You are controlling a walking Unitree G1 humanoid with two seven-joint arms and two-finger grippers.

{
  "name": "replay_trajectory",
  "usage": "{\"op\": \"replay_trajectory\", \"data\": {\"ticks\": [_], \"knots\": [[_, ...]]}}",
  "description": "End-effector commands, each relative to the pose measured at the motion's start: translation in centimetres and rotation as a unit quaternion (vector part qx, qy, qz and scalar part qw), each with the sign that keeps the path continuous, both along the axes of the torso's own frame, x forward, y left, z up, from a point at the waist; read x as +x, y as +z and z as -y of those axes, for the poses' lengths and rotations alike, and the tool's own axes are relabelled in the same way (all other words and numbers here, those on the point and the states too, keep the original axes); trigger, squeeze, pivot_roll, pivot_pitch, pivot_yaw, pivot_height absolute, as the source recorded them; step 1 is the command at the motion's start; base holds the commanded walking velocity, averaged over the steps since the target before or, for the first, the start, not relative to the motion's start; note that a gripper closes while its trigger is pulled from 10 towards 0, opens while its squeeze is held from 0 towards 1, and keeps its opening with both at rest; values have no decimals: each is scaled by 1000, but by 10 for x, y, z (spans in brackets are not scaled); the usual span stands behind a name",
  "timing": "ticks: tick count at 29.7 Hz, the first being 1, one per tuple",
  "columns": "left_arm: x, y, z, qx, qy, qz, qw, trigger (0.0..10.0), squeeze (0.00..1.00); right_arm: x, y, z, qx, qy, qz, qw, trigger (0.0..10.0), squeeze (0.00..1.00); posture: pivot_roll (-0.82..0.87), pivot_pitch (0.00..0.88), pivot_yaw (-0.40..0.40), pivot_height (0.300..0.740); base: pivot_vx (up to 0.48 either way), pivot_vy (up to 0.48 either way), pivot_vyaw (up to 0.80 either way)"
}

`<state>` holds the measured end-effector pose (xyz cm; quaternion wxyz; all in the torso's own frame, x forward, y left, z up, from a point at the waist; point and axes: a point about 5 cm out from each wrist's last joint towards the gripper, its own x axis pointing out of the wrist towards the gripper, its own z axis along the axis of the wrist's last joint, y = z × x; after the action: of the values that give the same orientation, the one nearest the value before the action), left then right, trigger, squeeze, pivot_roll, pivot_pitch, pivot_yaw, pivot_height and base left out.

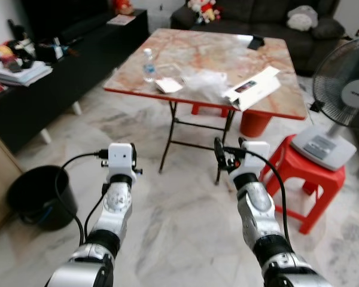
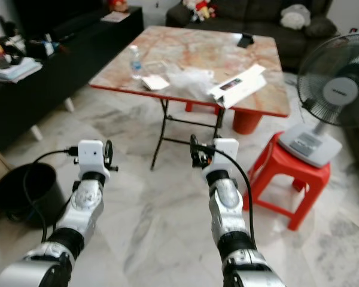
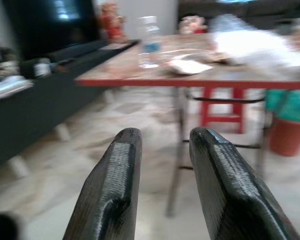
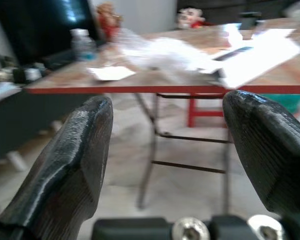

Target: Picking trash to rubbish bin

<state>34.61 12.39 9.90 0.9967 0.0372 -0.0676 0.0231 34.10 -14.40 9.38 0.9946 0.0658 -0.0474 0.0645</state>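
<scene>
Approach phase. My right gripper (image 4: 165, 150) is spread wide, left gripper (image 3: 162, 165) narrowly parted, both short of the table (image 1: 227, 57). Should close in squarely toward crumpled plastic (image 1: 204, 81) near its front edge.

The fan (image 1: 346, 89) is cut off at the picture's right edge.

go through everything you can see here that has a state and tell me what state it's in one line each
Clear plastic water bottle: upright on the table, capped.
Long white cardboard box: lying flat, overhanging the table edge.
Crumpled clear plastic bag: lying loose.
Black round bin: upright, open-topped.
Left gripper: open, holding nothing.
Right gripper: open, holding nothing.
</scene>
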Motion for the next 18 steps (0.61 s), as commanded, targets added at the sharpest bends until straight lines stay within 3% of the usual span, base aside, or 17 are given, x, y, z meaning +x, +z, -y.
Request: {"op": "replay_trajectory", "data": {"ticks": [1,4,18], "knots": [[3,5,-4,8,3,7,1000,10000,0,3,10,-4,-3,5,24,1000,10000,0,-110,5,-45,740,469,0,769],[3,5,-4,8,1,7,1000,10000,0,3,11,-4,-1,5,24,1000,10000,0,-110,7,-44,740,469,0,771],[3,6,-2,9,-6,7,1000,10000,0,4,12,-7,15,5,25,1000,10000,0,-108,0,-36,740,469,0,0]]}}
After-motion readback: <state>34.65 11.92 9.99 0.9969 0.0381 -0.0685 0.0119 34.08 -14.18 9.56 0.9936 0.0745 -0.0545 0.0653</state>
